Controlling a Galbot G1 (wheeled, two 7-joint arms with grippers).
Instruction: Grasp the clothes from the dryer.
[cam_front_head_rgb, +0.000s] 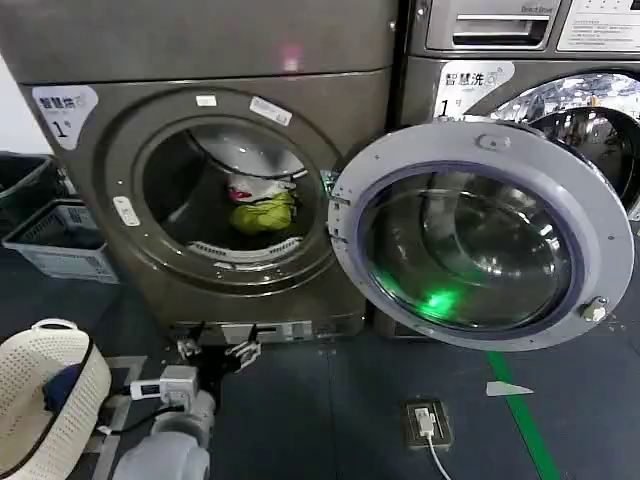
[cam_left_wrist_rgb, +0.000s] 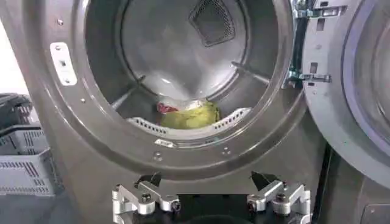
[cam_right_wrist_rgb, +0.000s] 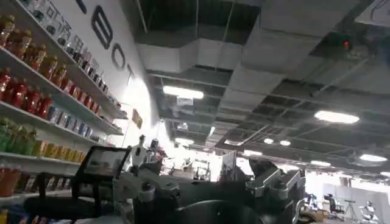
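The left gripper (cam_front_head_rgb: 215, 352) is hovering low in front of the dryer (cam_front_head_rgb: 70, 190), fingers spread wide and holding nothing, squared up below the round opening, seemingly so a straight reach forward and up can carry it into the drum. In the left wrist view the two fingertips (cam_left_wrist_rgb: 143, 198) are framing the machine's lower front panel, with the porthole directly above and ahead of them. The clothes (cam_front_head_rgb: 262, 208) are lying well beyond the gripper, inside the drum, resting at its bottom just behind the front lip; nothing is touching them. They are showing as a small, crumpled yellow-green bundle with a white piece bearing red marks slumped against its upper left, soft and likely to fold when pinched. The door (cam_front_head_rgb: 480, 235) is standing swung fully open to the gripper's right, leaving the way in unobstructed. A white perforated basket (cam_front_head_rgb: 45, 400) is waiting on the floor to the gripper's left, probably to receive the load. The right gripper (cam_right_wrist_rgb: 210, 189) is sitting parked away from the work, pointing up at the ceiling, its fingers apart and holding nothing.
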